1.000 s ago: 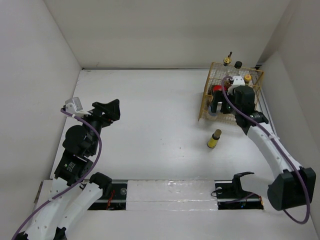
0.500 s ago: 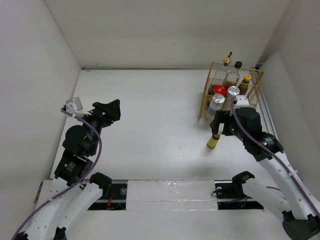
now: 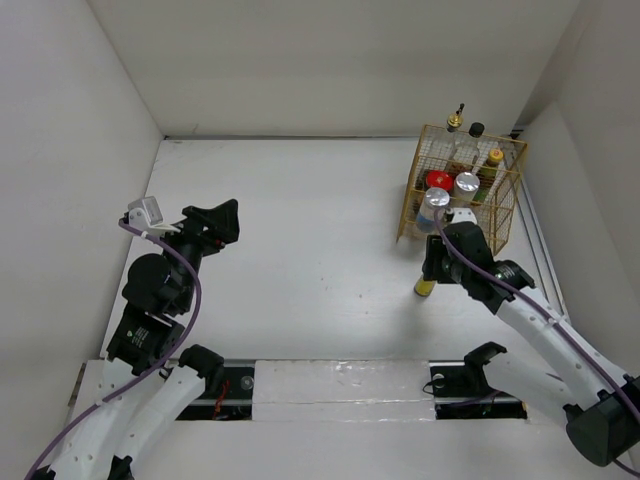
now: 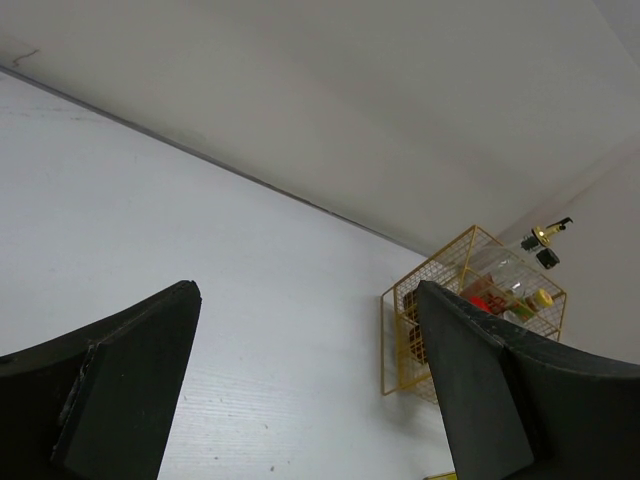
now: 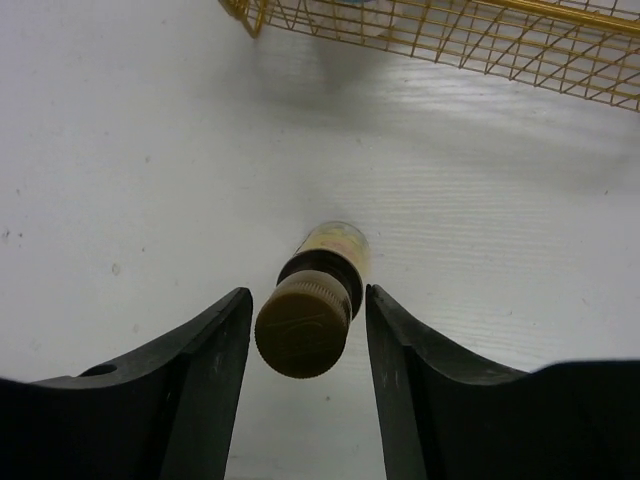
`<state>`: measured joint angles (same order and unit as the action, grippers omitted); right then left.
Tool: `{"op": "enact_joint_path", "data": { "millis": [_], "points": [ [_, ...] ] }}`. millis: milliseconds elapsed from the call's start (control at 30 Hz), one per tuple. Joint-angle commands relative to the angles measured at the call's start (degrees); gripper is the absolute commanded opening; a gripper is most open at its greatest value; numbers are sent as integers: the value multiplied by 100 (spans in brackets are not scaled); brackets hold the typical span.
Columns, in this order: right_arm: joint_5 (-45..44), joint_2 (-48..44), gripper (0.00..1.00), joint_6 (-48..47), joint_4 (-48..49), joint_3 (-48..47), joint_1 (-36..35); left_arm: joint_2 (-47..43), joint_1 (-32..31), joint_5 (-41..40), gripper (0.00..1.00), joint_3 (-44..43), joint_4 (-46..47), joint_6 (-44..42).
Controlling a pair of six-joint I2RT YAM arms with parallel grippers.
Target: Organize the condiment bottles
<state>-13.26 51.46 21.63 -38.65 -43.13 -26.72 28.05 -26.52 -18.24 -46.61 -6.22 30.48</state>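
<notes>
The small yellow bottle [image 3: 425,288] stands upright on the table just in front of the gold wire basket [image 3: 410,215]. My right gripper [image 3: 437,262] hangs over it. In the right wrist view the bottle's brown cap [image 5: 303,322] sits between the fingers of the right gripper [image 5: 306,292], with a thin gap on each side, so it is open. Inside the basket stand a red-lidded jar [image 3: 438,180], two silver-topped cylinders [image 3: 467,183], a gold-spouted bottle [image 3: 455,120] and a black-capped bottle [image 3: 476,129]. My left gripper [image 3: 222,220] is far off at the left, open with nothing in it [image 4: 307,290].
White walls close in the table at the back, left and right. The basket [image 4: 400,340] stands against the right wall in the far corner. The arm bases and a mounting rail [image 3: 340,385] run along the near edge.
My right arm has come out of the basket and down over the yellow bottle. Its jaws have narrowed around the cap. The left arm has not moved.
</notes>
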Motion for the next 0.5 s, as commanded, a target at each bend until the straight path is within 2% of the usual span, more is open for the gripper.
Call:
{"op": "enact_joint_path", "data": {
  "millis": [0,133,167,267,367,467],
  "points": [
    [-371,-110,54,114,445,-2,-53,16,-2,13,85,-76,235,-77],
    [-642,-57,47,114,815,208,-53,16,-2,13,85,-76,235,-77],
    [-643,-57,36,114,885,270,-53,16,-2,13,85,-76,235,-77],
    [-643,57,28,35,904,149,-53,16,-2,13,85,-76,235,-77],
    [-1080,-144,27,-18,544,-448,-53,16,-2,13,85,-76,235,-77],
    [-1477,-628,27,-500,718,-1108,-53,69,-2,75,85,-76,235,-77]
  ]
}}
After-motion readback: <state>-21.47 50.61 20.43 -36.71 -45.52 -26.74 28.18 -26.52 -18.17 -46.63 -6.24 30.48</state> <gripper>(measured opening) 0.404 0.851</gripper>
